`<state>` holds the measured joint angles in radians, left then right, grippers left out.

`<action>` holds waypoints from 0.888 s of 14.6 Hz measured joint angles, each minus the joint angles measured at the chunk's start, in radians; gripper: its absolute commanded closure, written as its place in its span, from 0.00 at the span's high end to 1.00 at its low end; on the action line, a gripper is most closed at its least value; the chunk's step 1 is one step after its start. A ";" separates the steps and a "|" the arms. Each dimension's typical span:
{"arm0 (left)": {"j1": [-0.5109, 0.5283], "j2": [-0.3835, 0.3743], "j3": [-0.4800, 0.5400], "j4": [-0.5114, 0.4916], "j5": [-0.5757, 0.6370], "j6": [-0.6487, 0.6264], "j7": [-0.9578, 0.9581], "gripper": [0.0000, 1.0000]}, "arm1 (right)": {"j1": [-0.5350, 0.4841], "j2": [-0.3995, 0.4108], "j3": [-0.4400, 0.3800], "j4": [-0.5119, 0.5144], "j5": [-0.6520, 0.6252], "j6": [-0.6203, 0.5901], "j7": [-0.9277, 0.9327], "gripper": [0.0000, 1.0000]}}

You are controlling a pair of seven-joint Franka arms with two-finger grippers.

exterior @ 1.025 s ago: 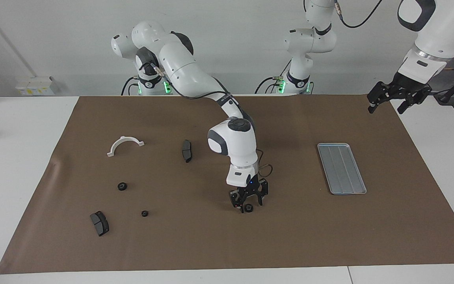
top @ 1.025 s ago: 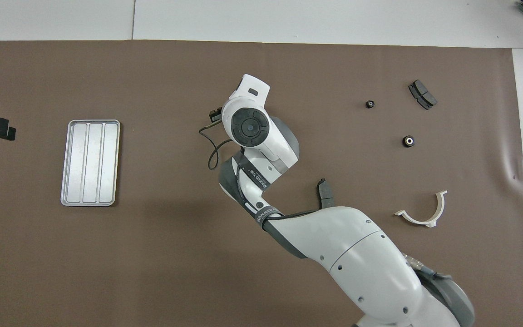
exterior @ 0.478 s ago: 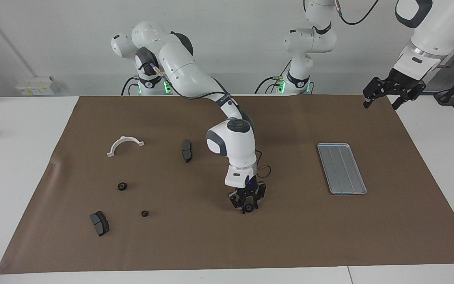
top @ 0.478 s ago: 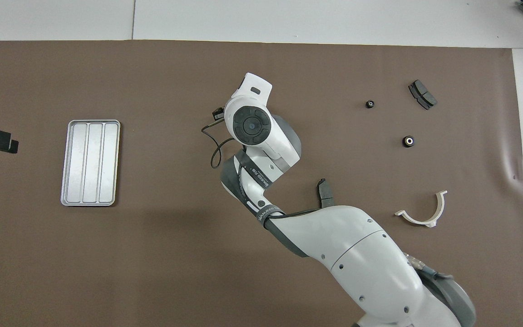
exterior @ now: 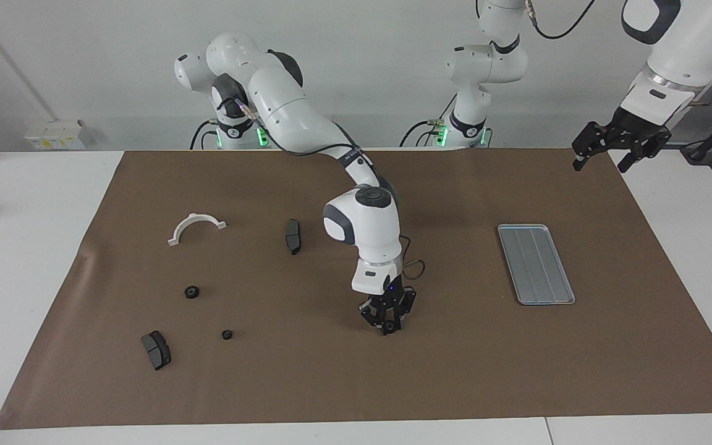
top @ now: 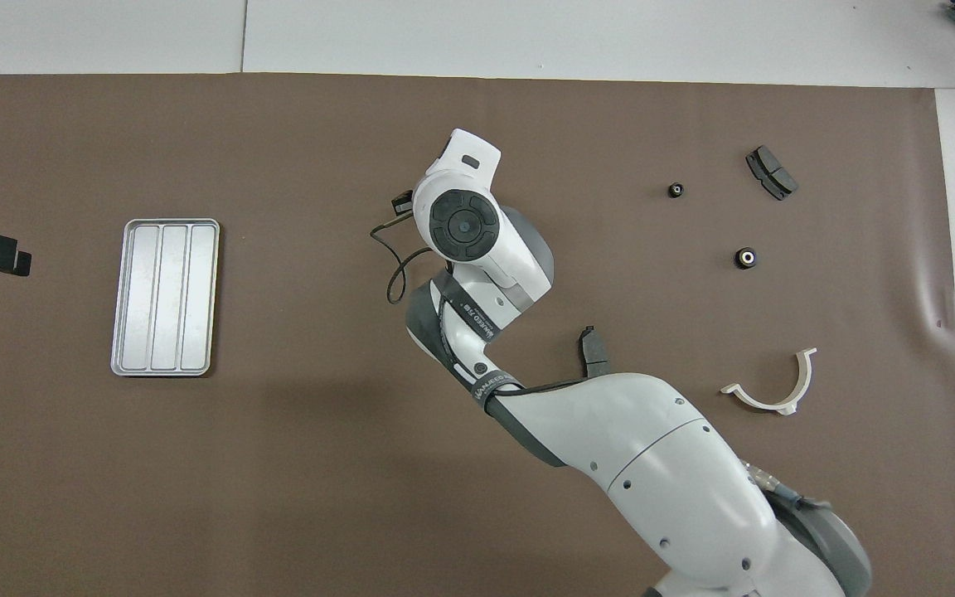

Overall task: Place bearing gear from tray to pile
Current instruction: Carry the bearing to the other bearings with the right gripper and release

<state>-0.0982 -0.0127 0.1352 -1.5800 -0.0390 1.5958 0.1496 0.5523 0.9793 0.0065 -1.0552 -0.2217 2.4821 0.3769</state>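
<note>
Brown mat [exterior: 517, 371] carries everything. Right gripper [exterior: 387, 326] is down at mid-mat, toward the edge away from the robots, fingers drawn in around a small dark bearing gear [exterior: 389, 325] that sits between the tips, apparently on the mat. Tray [exterior: 535, 264] empty. Judged step: grasping. Next: lift, carry toward the white bracket [exterior: 196, 227] and brake pads [exterior: 156, 350]. Left gripper [exterior: 615, 143] waits spread, above the mat's corner.

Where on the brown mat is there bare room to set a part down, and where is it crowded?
Bare mat lies between the tray and the right gripper, and along the mat edge farthest from the robots. It is crowded at the right arm's end, where the bracket, two brake pads and two small black parts lie scattered.
</note>
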 measured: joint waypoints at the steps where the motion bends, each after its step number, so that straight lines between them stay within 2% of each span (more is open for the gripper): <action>1: 0.000 0.000 -0.004 0.000 0.000 0.001 0.000 1.00 | -0.009 -0.005 0.000 0.011 0.000 -0.026 0.000 0.00; 4: 0.006 -0.002 -0.032 0.005 0.000 0.000 0.000 1.00 | -0.058 -0.074 0.000 0.028 0.000 -0.140 -0.002 0.00; 6: 0.016 -0.005 -0.064 0.014 0.000 -0.006 0.000 1.00 | -0.106 -0.164 0.000 -0.045 0.000 -0.185 -0.047 0.00; 8: 0.018 -0.008 -0.076 0.025 0.000 -0.023 0.000 1.00 | -0.179 -0.292 0.000 -0.226 0.002 -0.176 -0.144 0.00; 13: 0.046 -0.009 -0.103 0.026 0.000 -0.053 0.000 1.00 | -0.345 -0.595 0.003 -0.754 0.008 -0.009 -0.328 0.00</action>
<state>-0.0524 -0.0219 0.0322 -1.5545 -0.0390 1.5427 0.1495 0.2071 0.3844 0.0094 -1.8091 -0.2142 2.4728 0.0492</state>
